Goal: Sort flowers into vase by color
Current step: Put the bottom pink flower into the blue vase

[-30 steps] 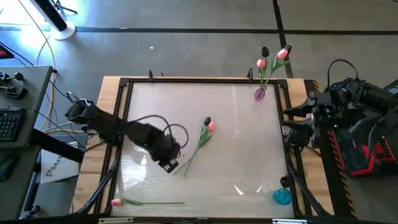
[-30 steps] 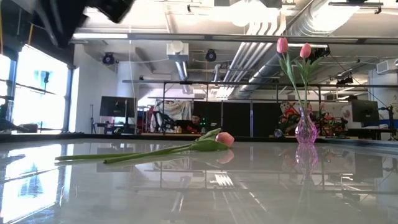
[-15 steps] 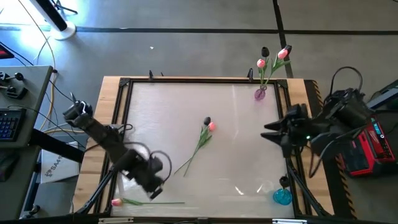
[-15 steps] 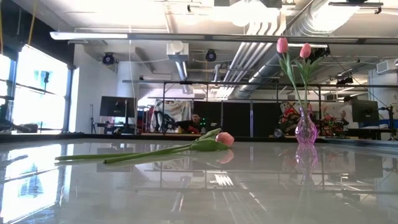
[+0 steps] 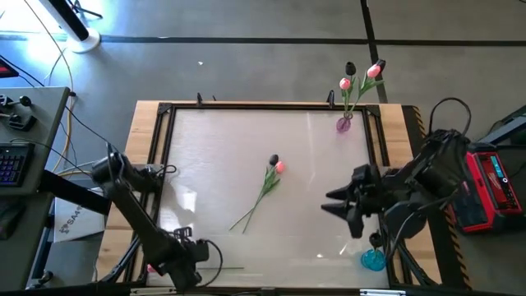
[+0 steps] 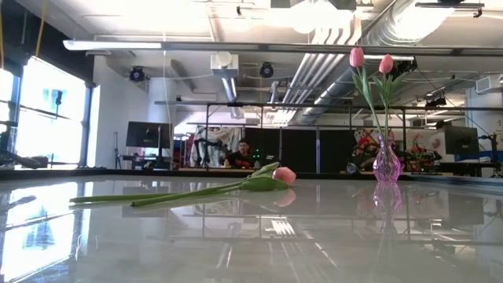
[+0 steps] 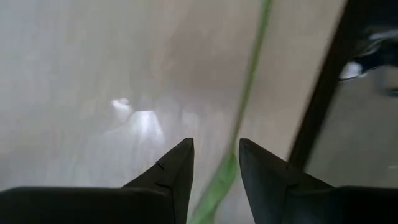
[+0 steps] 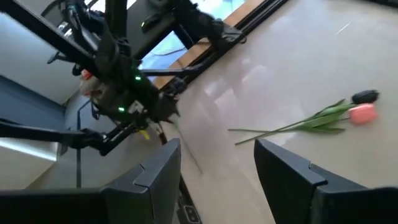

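Observation:
Two tulips, one pink (image 5: 280,167) and one dark (image 5: 274,159), lie side by side on the middle of the table, also seen in the low view (image 6: 259,182) and the right wrist view (image 8: 323,121). A third pink tulip (image 5: 153,267) lies along the near edge. My left gripper (image 5: 193,265) hangs over its stem, open, with the green stem (image 7: 245,112) running between the fingers (image 7: 216,149). My right gripper (image 5: 327,202) is open above the table's right half (image 8: 217,162). A purple vase (image 5: 343,125) at the far right corner holds two pink tulips and two dark ones.
A blue vase (image 5: 373,260) stands at the near right corner, close under my right arm. A dark frame (image 5: 164,123) runs around the tabletop. In the low view the purple vase (image 6: 386,165) stands at the far right. Bare tabletop lies between the middle tulips and the near edge.
My left gripper has swung from beside the middle tulips toward the table's near edge and now hangs over the stem of the near-edge tulip. My right arm has come in from the right edge toward the table's middle and nearer. The flowers have kept still.

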Robot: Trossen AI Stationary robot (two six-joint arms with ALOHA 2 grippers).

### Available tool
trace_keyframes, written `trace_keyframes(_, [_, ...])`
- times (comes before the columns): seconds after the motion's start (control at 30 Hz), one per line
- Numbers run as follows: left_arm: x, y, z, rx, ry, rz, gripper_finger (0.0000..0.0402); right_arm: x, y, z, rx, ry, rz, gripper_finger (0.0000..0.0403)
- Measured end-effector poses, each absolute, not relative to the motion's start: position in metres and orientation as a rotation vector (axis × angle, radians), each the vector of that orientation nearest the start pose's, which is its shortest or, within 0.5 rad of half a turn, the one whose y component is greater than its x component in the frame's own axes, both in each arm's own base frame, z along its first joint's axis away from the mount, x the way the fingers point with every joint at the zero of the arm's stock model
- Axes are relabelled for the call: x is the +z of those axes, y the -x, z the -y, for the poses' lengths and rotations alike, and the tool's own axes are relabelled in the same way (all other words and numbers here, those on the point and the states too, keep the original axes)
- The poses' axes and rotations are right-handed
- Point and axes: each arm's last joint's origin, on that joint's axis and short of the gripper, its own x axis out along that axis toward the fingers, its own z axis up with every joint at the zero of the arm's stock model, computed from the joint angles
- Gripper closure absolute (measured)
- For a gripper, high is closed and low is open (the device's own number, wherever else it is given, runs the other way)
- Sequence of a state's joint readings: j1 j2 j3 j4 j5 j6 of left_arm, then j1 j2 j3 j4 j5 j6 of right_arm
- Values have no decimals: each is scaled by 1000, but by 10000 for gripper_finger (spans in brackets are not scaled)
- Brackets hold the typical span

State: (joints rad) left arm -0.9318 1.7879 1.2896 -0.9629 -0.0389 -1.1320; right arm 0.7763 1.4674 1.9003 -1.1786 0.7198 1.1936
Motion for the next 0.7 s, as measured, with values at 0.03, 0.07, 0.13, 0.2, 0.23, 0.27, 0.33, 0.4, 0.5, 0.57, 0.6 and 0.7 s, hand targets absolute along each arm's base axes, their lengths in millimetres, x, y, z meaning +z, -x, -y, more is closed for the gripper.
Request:
trace_keyframes(0.03, [194,-200,267,109,202,-1487,287,461,-199,-169,-260,-657,-490,210])
trace_keyframes(0.07, [188,-201,269,116,193,-1498,287,459,-201,-171,-258,-655,-493,210])
trace_keyframes(0.13, [177,-204,273,114,183,-1514,287,457,-205,-175,-257,-655,-495,210])
trace_keyframes(0.2, [168,-207,279,73,194,-1535,287,455,-208,-178,-256,-655,-497,210])
trace_keyframes(0.23, [165,-208,281,51,200,-1545,287,454,-209,-179,-257,-657,-498,210])
trace_keyframes(0.27, [162,-209,283,35,203,-1552,287,453,-210,-180,-259,-658,-502,210])
trace_keyframes(0.33, [156,-209,287,7,199,-1573,287,452,-211,-181,-261,-660,-506,210])
trace_keyframes(0.4, [152,-208,288,-3,186,-1587,287,451,-212,-182,-263,-659,-507,210])
trace_keyframes(0.5, [145,-206,289,5,148,-1609,290,451,-213,-182,-267,-659,-504,210])
trace_keyframes(0.57, [143,-206,289,16,138,-1621,299,451,-213,-181,-270,-663,-499,210])
trace_keyframes(0.6, [141,-207,289,17,134,-1628,305,451,-214,-181,-272,-665,-493,210])
trace_keyframes(0.7, [136,-207,289,13,107,-1644,332,452,-214,-181,-277,-668,-476,210])
